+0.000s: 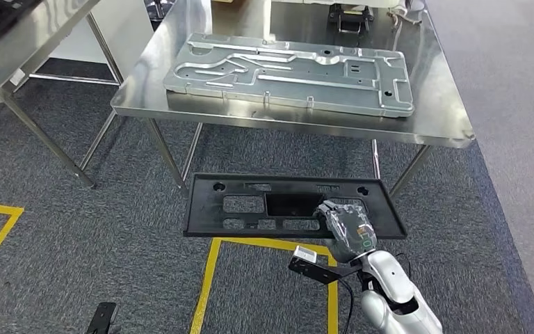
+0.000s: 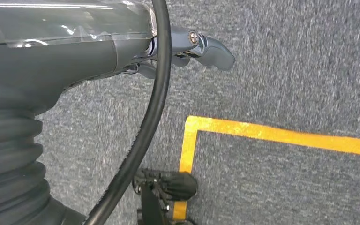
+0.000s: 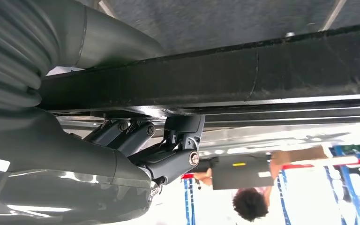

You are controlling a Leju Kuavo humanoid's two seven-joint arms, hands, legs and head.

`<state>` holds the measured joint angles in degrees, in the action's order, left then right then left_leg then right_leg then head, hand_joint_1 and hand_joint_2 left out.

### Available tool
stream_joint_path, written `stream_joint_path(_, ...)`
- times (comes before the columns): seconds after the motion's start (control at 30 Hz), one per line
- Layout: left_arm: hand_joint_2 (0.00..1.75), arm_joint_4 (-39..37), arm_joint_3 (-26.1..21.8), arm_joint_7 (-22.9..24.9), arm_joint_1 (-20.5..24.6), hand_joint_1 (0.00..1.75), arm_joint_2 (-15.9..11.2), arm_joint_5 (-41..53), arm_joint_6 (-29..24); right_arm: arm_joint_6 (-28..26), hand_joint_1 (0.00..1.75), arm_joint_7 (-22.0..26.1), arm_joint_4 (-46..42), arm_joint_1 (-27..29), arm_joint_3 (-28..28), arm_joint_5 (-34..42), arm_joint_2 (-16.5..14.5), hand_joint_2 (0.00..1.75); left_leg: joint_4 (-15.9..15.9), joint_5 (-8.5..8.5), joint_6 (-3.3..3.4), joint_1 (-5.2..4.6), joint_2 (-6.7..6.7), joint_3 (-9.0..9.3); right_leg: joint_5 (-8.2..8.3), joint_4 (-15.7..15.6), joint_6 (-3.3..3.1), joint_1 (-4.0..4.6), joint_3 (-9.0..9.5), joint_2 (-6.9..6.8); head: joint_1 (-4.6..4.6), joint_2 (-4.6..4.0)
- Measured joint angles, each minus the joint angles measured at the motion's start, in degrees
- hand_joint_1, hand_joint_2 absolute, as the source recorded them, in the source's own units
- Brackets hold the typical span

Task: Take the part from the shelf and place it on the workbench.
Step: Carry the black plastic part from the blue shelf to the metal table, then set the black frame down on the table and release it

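Right hand, at your 6 o'clock, grips the flat black rectangular plastic part held level over the carpet, short of the steel workbench at 12 o'clock. Left hand hangs, fingers open, holding nothing.

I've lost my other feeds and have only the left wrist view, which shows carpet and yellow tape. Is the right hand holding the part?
Observer: Yes. In the head view the right hand grips the black part at its near edge.
Operator: Is it on the workbench yet?
Observer: No. It is held over the carpet, short of the workbench's near edge.
Operator: Is the bench top free?
Observer: A grey metal plate lies across much of it.
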<state>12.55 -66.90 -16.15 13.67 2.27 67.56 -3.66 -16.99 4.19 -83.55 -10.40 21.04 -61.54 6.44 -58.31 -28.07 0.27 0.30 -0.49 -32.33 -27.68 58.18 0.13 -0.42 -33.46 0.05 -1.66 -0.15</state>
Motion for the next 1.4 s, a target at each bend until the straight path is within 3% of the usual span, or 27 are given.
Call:
stream_joint_path(0.07, 1.75, 0.01, 0.01, -0.05, 0.02, 0.00, 0.02, -0.15, -0.17, -0.30, 1.75, -0.41, -0.23, -0.06, -0.23, -0.73, 0.66, 1.75, -1.70, -0.62, -0.61, 0.11, 0.20, -0.07, -0.50, -0.70, -0.71, -0.28, 1.56, 0.04, -0.01, 0.00)
stream_joint_path(0.1, 1.75, 0.02, 0.02, -0.06, 0.02, 0.00, 0.01, -0.20, -0.26, -0.44, 1.75, -0.56, -0.42, -0.16, -0.34, -0.99, 0.91, 1.75, -4.26, -1.31, -0.87, 0.19, 0.28, -1.23, -0.85, -1.05, -1.02, -0.42, 2.53, 0.02, -0.02, 0.00)
stream_joint_path(0.17, 1.75, 0.02, 0.02, -0.01, -0.19, 0.00, 0.00, -0.26, -0.38, -0.63, 1.75, -0.77, -0.76, -0.39, -0.49, -1.35, 1.33, 1.75, -11.97, -2.84, -1.27, 0.30, 0.32, -6.13, -2.03, -1.34, -1.36, -0.35, 4.19, 0.04, -0.02, 0.00)
stream_joint_path(0.23, 1.75, 0.02, 0.02, 0.11, -0.66, 0.00, 0.02, -0.32, -0.41, -0.45, 1.75, -1.12, -1.03, -0.45, -0.69, -1.81, 1.80, 1.75, -16.62, -1.75, -1.40, 0.32, 0.32, -10.99, -3.61, -1.50, -1.30, -0.32, 6.14, 0.19, -0.02, 0.00)
stream_joint_path(0.3, 1.75, 0.02, 0.02, 0.22, -1.09, 0.00, 0.04, -0.35, -0.41, 0.01, 1.75, -1.54, -1.14, -0.62, -1.08, -2.17, 2.28, 1.75, -12.61, 4.25, -1.09, 0.29, 0.31, -12.19, -5.53, -1.72, -1.14, -0.28, 8.68, 0.33, -0.02, 0.00)
stream_joint_path(0.37, 1.75, 0.02, 0.02, 0.31, -1.43, 0.00, -0.02, -0.39, -0.39, 0.37, 1.75, -1.84, -1.11, -1.02, -1.53, -2.26, 2.66, 1.75, -6.57, 9.69, -0.42, -0.02, 0.25, -11.01, -7.42, -2.22, -0.75, -0.25, 11.04, 0.42, 0.01, 0.00)
stream_joint_path(0.4, 1.75, 0.01, 0.02, 0.37, -1.55, 0.00, -0.06, -0.43, -0.39, 0.49, 1.75, -1.94, -1.04, -1.27, -1.69, -2.26, 2.79, 1.75, -4.78, 10.44, 0.07, -0.30, 0.27, -10.24, -8.09, -2.69, -0.37, -0.30, 11.86, 0.50, -0.02, 0.00)
stream_joint_path(0.5, 1.75, 0.04, 0.02, 0.46, -1.44, 0.00, -0.25, -0.73, -0.44, 0.61, 1.75, -1.99, -0.93, -1.88, -1.91, -2.49, 2.94, 1.75, -2.16, 7.05, 1.38, -0.90, 0.47, -7.58, -7.63, -2.73, 0.97, -0.46, 12.97, 0.59, -0.09, 0.00)
stream_joint_path(0.57, 1.75, 0.08, 0.02, 0.37, -1.28, 0.00, -0.32, -0.90, -0.47, 0.51, 1.75, -1.92, -0.87, -2.30, -1.96, -2.85, 3.04, 1.75, 0.00, 5.29, 1.86, -0.48, 0.36, -4.83, -4.50, 3.21, 1.63, -0.48, 10.06, 0.51, -0.09, 0.01)
stream_joint_path(0.6, 1.75, 0.08, 0.02, 0.32, -1.34, 0.00, -0.31, -0.95, -0.45, 0.41, 1.75, -1.89, -0.80, -2.50, -1.95, -3.01, 3.11, 1.75, 0.96, 4.75, 2.02, -0.21, 0.25, -3.21, -3.36, 7.47, 1.93, -0.54, 7.37, 0.48, -0.09, 0.01)
stream_joint_path(0.63, 1.75, 0.08, 0.01, 0.28, -1.52, 0.00, -0.28, -0.98, -0.44, 0.30, 1.75, -1.86, -0.69, -2.60, -1.94, -3.14, 3.18, 1.75, 1.86, 4.10, 2.10, -0.05, 0.13, -1.46, -3.50, 11.20, 2.17, -0.66, 4.38, 0.43, -0.07, 0.00)
stream_joint_path(0.7, 1.75, 0.07, 0.01, 0.27, -1.93, 0.00, -0.20, -1.02, -0.40, 0.10, 1.75, -1.80, -0.58, -2.65, -1.91, -3.42, 3.25, 1.75, 3.35, 2.57, 2.09, 0.19, -0.14, 2.02, -7.65, 14.72, 2.56, -0.87, -0.80, 0.33, -0.07, 0.00)
stream_joint_path(0.77, 1.75, 0.07, 0.01, 0.29, -2.18, 0.00, -0.11, -1.04, -0.40, -0.09, 1.75, -1.73, -0.63, -2.69, -1.91, -3.63, 3.28, 1.75, 4.37, 0.71, 1.79, 0.51, -0.55, 5.50, -12.20, 13.22, 2.76, -0.98, -4.39, 0.21, -0.06, 0.00)
stream_joint_path(0.8, 1.75, 0.07, 0.01, 0.30, -2.22, 0.00, -0.05, -1.04, -0.41, -0.20, 1.75, -1.67, -0.67, -2.72, -1.91, -3.67, 3.28, 1.75, 4.67, -0.36, 1.54, 0.70, -0.74, 7.17, -12.13, 10.95, 2.82, -0.98, -5.61, 0.10, -0.07, 0.00)
stream_joint_path(0.83, 1.75, 0.06, 0.01, 0.30, -2.27, 0.00, 0.03, -1.05, -0.41, -0.31, 1.75, -1.62, -0.70, -2.74, -1.91, -3.69, 3.28, 1.75, 4.85, -1.58, 1.23, 0.85, -0.87, 8.75, -9.14, 7.73, 2.81, -0.98, -6.52, -0.08, -0.06, 0.00)
stream_joint_path(0.9, 1.75, 0.05, 0.00, 0.31, -2.51, 0.00, 0.22, -1.06, -0.40, -0.44, 1.75, -1.51, -0.61, -2.66, -1.86, -3.72, 3.30, 1.75, 4.77, -4.12, 0.49, 0.86, -1.07, 11.38, 2.54, 1.61, 2.21, -0.73, -7.52, -0.59, -0.05, 0.00)
stream_joint_path(0.93, 1.75, 0.05, -0.01, 0.35, -2.58, 0.00, 0.27, -1.07, -0.40, -0.50, 1.75, -1.48, -0.67, -2.61, -1.82, -3.75, 3.30, 1.75, 4.92, -5.25, 0.02, 0.81, -1.08, 12.28, 6.87, 0.24, 1.60, -0.49, -7.70, -0.67, -0.08, 0.00)
stream_joint_path(0.97, 1.75, 0.05, 0.00, 0.37, -2.50, 0.00, 0.28, -1.09, -0.40, -0.55, 1.75, -1.45, -0.85, -2.62, -1.81, -3.79, 3.31, 1.75, 4.92, -5.89, -0.45, 0.79, -1.05, 13.07, 8.76, -0.02, 0.86, -0.26, -7.67, -0.66, -0.07, 0.00)
stream_joint_path(1.0, 1.75, 0.07, 0.01, 0.37, -2.27, 0.00, 0.28, -1.10, -0.40, -0.59, 1.75, -1.43, -1.14, -2.81, -1.81, -3.83, 3.30, 1.75, 4.47, -5.74, -0.89, 0.82, -1.02, 13.28, 7.75, 0.53, 0.09, -0.15, -7.25, -0.51, -0.04, 0.00)
stream_joint_path(1.07, 1.75, 0.10, 0.02, 0.28, -1.64, 0.00, 0.26, -1.11, -0.42, -0.65, 1.75, -1.41, -1.70, -3.22, -1.87, -3.85, 3.33, 1.75, -0.72, -3.46, -1.45, 0.93, -0.69, 11.41, 6.15, 0.08, -1.06, -0.22, -5.52, -0.29, 0.01, 0.00)
stream_joint_path(1.13, 1.75, 0.10, 0.02, 0.25, -1.37, 0.00, 0.28, -1.14, -0.43, -0.67, 1.75, -1.40, -1.85, -3.44, -1.86, -3.86, 3.37, 1.75, -9.19, -2.19, -1.70, 0.97, -0.39, 6.25, 4.58, -0.97, -1.69, -0.34, -2.88, -0.07, -0.01, 0.00)
stream_joint_path(1.17, 1.75, 0.10, 0.02, 0.27, -1.38, 0.00, 0.29, -1.15, -0.44, -0.68, 1.75, -1.39, -1.84, -3.41, -1.83, -3.86, 3.37, 1.75, -12.39, -3.48, -1.77, 0.94, -0.28, 3.53, 3.75, -1.41, -1.80, -0.33, -1.53, 0.09, -0.01, 0.00)
stream_joint_path(1.2, 1.75, 0.10, 0.02, 0.30, -1.46, 0.00, 0.29, -1.16, -0.44, -0.67, 1.75, -1.37, -1.83, -3.34, -1.80, -3.87, 3.37, 1.75, -14.13, -6.10, -1.84, 0.91, -0.24, 1.09, 2.86, -1.77, -1.83, -0.30, -0.14, 0.26, -0.02, 0.00)
stream_joint_path(1.27, 1.75, 0.10, 0.02, 0.34, -1.62, 0.00, 0.28, -1.16, -0.45, -0.67, 1.75, -1.34, -1.84, -3.28, -1.76, -3.88, 3.37, 1.75, -13.87, -11.65, -1.74, 0.83, -0.15, -2.70, 0.91, -2.28, -1.79, -0.20, 2.80, 0.57, -0.02, 0.00)
stream_joint_path(1.3, 1.75, 0.10, 0.02, 0.34, -1.69, 0.00, 0.28, -1.16, -0.45, -0.67, 1.75, -1.34, -1.84, -3.30, -1.75, -3.88, 3.37, 1.75, -12.18, -12.53, -1.51, 0.76, -0.11, -4.04, -0.16, -2.42, -1.77, -0.10, 4.32, 0.66, -0.02, 0.00)
stream_joint_path(1.33, 1.75, 0.10, 0.02, 0.34, -1.79, 0.00, 0.27, -1.16, -0.46, -0.67, 1.75, -1.34, -1.84, -3.30, -1.74, -3.88, 3.37, 1.75, -9.62, -10.71, -1.02, 0.63, -0.08, -5.09, -1.22, -2.48, -1.72, 0.03, 5.83, 0.69, -0.02, 0.00)
stream_joint_path(1.4, 1.75, 0.10, 0.01, 0.41, -2.20, 0.00, 0.13, -1.21, -0.62, -0.67, 1.75, -1.32, -1.67, -3.16, -1.71, -3.89, 3.36, 1.75, -3.55, -0.06, 0.20, 0.03, -0.24, -6.48, -3.30, -2.25, -1.42, 0.21, 8.34, 0.91, 0.01, 0.00)
